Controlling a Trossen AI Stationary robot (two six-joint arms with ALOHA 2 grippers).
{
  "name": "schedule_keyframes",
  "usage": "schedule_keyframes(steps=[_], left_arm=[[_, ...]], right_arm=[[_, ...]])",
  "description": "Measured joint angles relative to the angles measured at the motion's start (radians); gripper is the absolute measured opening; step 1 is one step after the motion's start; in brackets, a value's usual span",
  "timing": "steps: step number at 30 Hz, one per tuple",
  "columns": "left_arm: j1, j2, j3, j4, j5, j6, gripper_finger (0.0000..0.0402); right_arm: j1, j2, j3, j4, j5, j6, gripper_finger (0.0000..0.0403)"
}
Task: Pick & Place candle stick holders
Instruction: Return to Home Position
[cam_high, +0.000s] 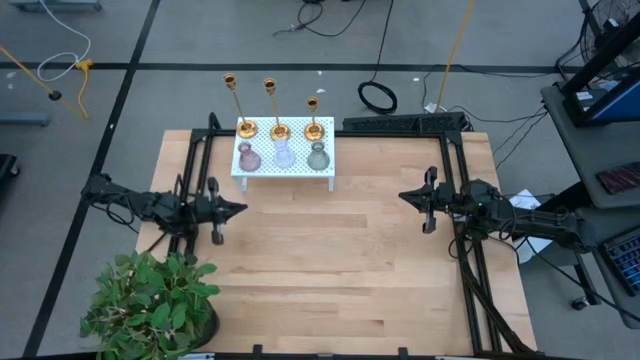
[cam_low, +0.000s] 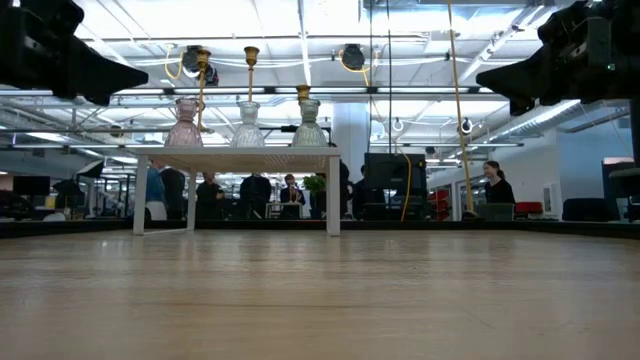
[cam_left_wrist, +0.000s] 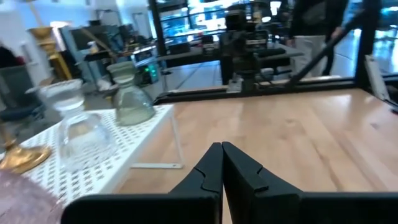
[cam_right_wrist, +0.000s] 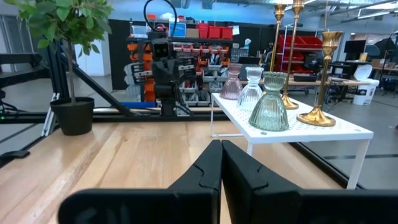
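Plainly, both arms are parked at the sides of the table (cam_high: 350, 270). The left gripper (cam_high: 238, 209) sits raised by the left edge, its fingers pressed together on nothing and pointing inward. The right gripper (cam_high: 404, 197) faces it from the right edge, likewise closed and empty.

The left gripper is the nearer of the two to the white shelf (cam_high: 300, 170), which stands at the table's back left, so the main risk lies there. A swing toward the back could clip the shelf's front leg or corner and jolt everything on it. The potted plant (cam_high: 150, 305) near the left arm might also brush that arm if it turns outward. The right arm has more open wood around it and looks the safer.

The candle stick holders stand upright in a row along the shelf's back edge: left (cam_high: 237, 103), middle (cam_high: 274, 108) and right (cam_high: 313, 116). They are shiny gold, each with a round flared base, a thin stem and a small top cup. The right one is clearly the shortest. So tall and slender, they would likely tip at a knock and fall onto the glass holders just in front: pink (cam_high: 247, 157), clear (cam_high: 284, 155) and green (cam_high: 318, 156).
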Motion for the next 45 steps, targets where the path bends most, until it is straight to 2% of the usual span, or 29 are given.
schedule_keyframes(steps=[6, 12, 20, 32, 38, 45], left_arm=[[0.005, 0.000, 0.000, 0.028, 0.097, 0.064, 0.0004], [0.057, 0.000, -0.003, 0.039, 0.167, 0.068, 0.0003], [0.132, 0.000, -0.090, 0.157, 0.248, 0.052, 0.0005], [0.191, 0.000, -0.093, 0.151, 0.309, 0.046, 0.0003], [0.199, 0.000, -0.093, 0.148, 0.315, 0.037, 0.0003], [0.199, 0.000, -0.093, 0.148, 0.366, 0.040, 0.0003]], right_arm=[[0.000, 0.000, 0.000, 0.000, 0.000, 0.000, 0.0000], [0.000, 0.000, 0.000, 0.000, 0.000, 0.000, 0.0000], [0.000, 0.000, 0.000, 0.000, 0.000, 0.001, 0.0000], [0.000, 0.000, -0.002, -0.015, 0.000, 0.029, 0.0000], [0.000, 0.002, -0.075, 0.089, 0.001, 0.045, 0.0000], [0.000, -0.001, -0.094, 0.099, 0.000, 0.044, 0.0000]])
